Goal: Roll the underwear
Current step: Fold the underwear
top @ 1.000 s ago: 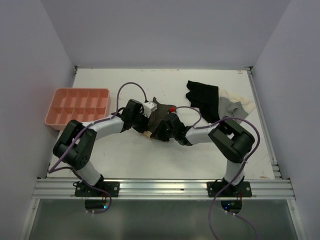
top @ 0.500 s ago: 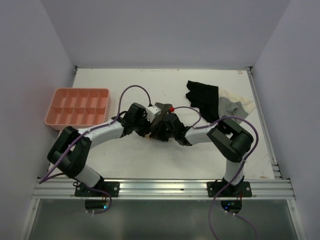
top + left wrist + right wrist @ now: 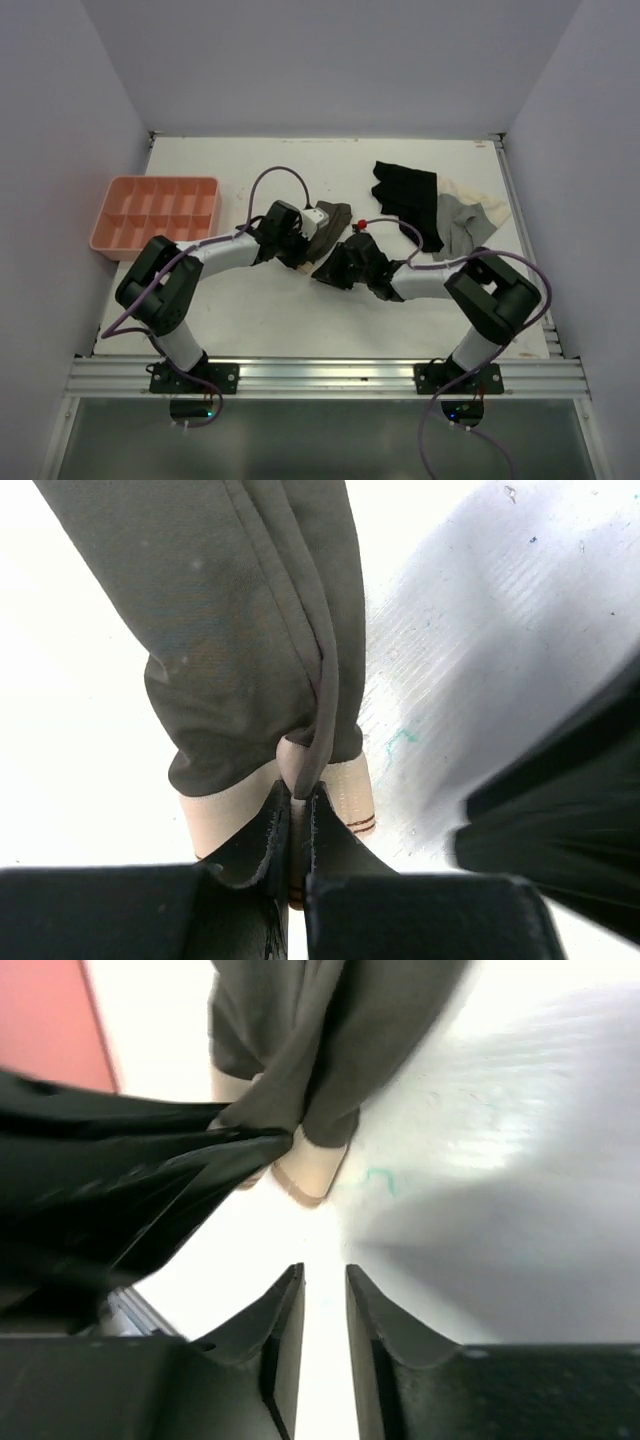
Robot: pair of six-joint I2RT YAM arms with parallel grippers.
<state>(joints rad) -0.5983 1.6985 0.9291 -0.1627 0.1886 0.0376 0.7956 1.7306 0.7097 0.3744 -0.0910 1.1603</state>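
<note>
Pinching the pale waistband of the underwear (image 3: 250, 630), the left claw (image 3: 298, 805) is closed tight on the fabric, which stretches away from it over the table (image 3: 260, 310) near the middle, between the two arms. The right claw (image 3: 323, 1295) sits just beside the garment, jaws parted by a narrow gap, holding nothing. Pink tray (image 3: 160, 212) lies well apart at the left edge.

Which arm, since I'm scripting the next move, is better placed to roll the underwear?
Left. The left jaws are clamped on the underwear at its pale waistband, ready to turn it. The right jaws stand slightly apart, empty, short of the fabric.
</note>
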